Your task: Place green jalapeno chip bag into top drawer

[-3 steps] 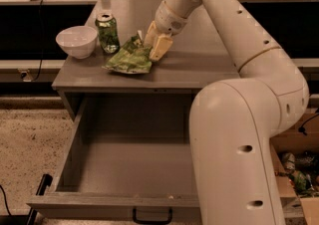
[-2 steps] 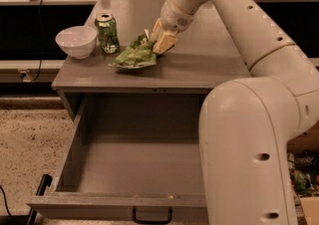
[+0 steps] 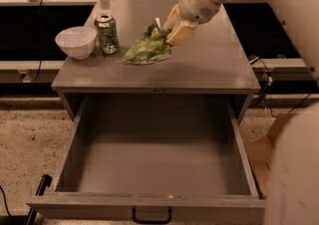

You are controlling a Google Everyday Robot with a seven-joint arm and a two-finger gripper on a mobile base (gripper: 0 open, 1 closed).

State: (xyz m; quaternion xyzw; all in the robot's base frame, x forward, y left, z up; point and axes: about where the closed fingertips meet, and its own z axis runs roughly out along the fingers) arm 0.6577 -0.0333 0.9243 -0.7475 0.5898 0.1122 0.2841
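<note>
- One hand point(image 3: 170, 31) is over the far part of the desk point(image 3: 214, 69), a bit right of the middle. It is pinched tight on the green jalapeno chip bag point(image 3: 147, 50).
- The hand holds the bag by its far right end. The bag slopes down and to the left from there.
- The bag's long side runs from far right to near left. Its low end looks like it hangs above the desk.
- A green soda can point(image 3: 107, 32) stands just left of the bag, and a white bowl point(image 3: 76, 41) sits left of the can.
- The top drawer point(image 3: 159, 144) is pulled open, nearer than the desk and lower.
- I think the bag must go up, then come near past the desk edge, then down.
</note>
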